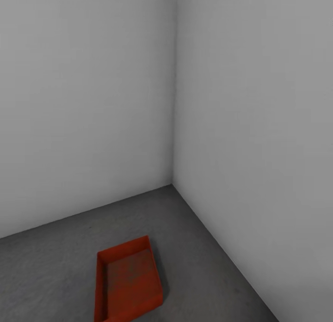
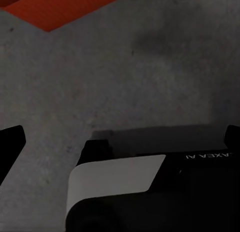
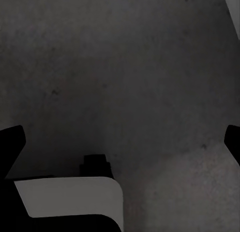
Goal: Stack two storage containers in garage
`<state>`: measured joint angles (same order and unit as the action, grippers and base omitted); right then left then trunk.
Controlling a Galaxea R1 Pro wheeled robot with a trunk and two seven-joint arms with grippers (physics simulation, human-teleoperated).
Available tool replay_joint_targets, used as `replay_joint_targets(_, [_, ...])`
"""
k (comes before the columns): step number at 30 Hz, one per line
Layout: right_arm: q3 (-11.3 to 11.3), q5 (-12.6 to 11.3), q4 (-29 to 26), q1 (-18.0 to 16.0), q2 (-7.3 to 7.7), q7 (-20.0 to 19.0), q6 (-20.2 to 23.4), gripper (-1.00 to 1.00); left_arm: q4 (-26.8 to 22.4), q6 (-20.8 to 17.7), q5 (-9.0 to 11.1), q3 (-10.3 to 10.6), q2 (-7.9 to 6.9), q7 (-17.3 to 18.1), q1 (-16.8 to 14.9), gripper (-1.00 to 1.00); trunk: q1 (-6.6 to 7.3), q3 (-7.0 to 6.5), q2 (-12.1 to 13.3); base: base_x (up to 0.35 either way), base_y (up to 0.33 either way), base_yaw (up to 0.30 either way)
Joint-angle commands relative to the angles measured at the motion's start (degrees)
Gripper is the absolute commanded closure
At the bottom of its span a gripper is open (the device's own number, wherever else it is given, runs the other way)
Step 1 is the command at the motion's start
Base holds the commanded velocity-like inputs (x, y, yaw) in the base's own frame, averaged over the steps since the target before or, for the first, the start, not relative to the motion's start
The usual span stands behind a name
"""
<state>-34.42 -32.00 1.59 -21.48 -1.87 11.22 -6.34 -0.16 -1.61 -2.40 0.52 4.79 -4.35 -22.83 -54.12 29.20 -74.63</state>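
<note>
Head view: one storage container (image 1: 127, 282) lies on the dark floor (image 1: 199, 248) near the white wall corner (image 1: 174, 128); its near end is cut off.
Left wrist view: mirrored "AXEA AI" lettering on robot body (image 2: 205, 156); orange container corner (image 2: 55, 7) cropped; left gripper (image 2: 120, 137) jaws apart, empty.
Right wrist view: right gripper (image 3: 120, 137) jaws apart, empty, above bare floor.

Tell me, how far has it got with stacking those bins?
One orange-red container already sits on the grey concrete floor near the corner of the white walls. Nothing is stacked on it, and both grippers look open and empty. The second bin has yet to be placed on top.
</note>
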Motion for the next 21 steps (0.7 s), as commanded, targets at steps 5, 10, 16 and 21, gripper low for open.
replay_joint_targets(5, [-0.5, -0.5, 0.2, -0.1, -0.16, 0.1, -0.3, -1.0, 0.0, -0.2, -0.2, 0.1, -0.28, -0.2, 0.0, -1.0, 0.0, -0.06, 0.0, 0.0, 0.0, -0.014])
replay_joint_targets(10, [-0.5, -0.5, 0.2, -0.1, -0.23, 0.4, -0.2, -1.0, 0.0, -0.2, -0.3, 0.1, -0.3, -0.2, 0.1, -1.0, 0.0, -0.23, 0.0, 0.0, 0.0, -0.168])
replay_joint_targets(16, [-0.5, -0.6, 0.2, -0.1, -0.24, 0.5, -0.2, -1.0, 0.0, -0.2, -0.3, 0.1, -0.23, -0.2, 0.6, -1.0, 0.0, -0.48, 0.0, 0.0, 0.0, -0.248])
replay_joint_targets(21, [-0.5, -0.6, 0.2, -0.1, -0.24, 0.5, -0.1, -1.0, 0.1, -0.2, -0.3, 0.1, -0.13, -0.2, 1.2, -1.0, 0.0, -0.7, 0.0, 0.0, 0.0, -0.258])
